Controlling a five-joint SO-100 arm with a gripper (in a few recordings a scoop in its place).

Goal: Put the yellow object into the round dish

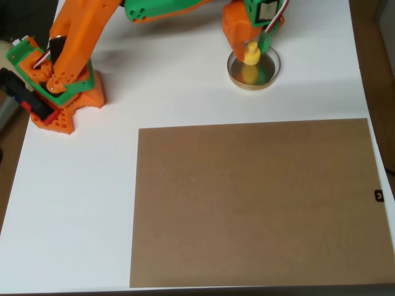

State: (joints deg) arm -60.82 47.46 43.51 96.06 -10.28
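Observation:
The yellow object (251, 53) sits between the fingers of my gripper (252, 47), which is shut on it. The gripper hangs over the round dish (253, 87), at the dish's far side. The dish has a pale tan rim and a dark inside, and stands on the white table near the top of the overhead view. A yellowish reflection shows on the dish's floor just below the piece. Whether the piece touches the dish floor I cannot tell. The orange and green arm reaches in from the upper left.
The arm's orange base (62, 92) stands at the left edge of the white table (74, 203). A large brown board (253, 203) covers the lower right. A small black item (379, 195) lies at the right edge.

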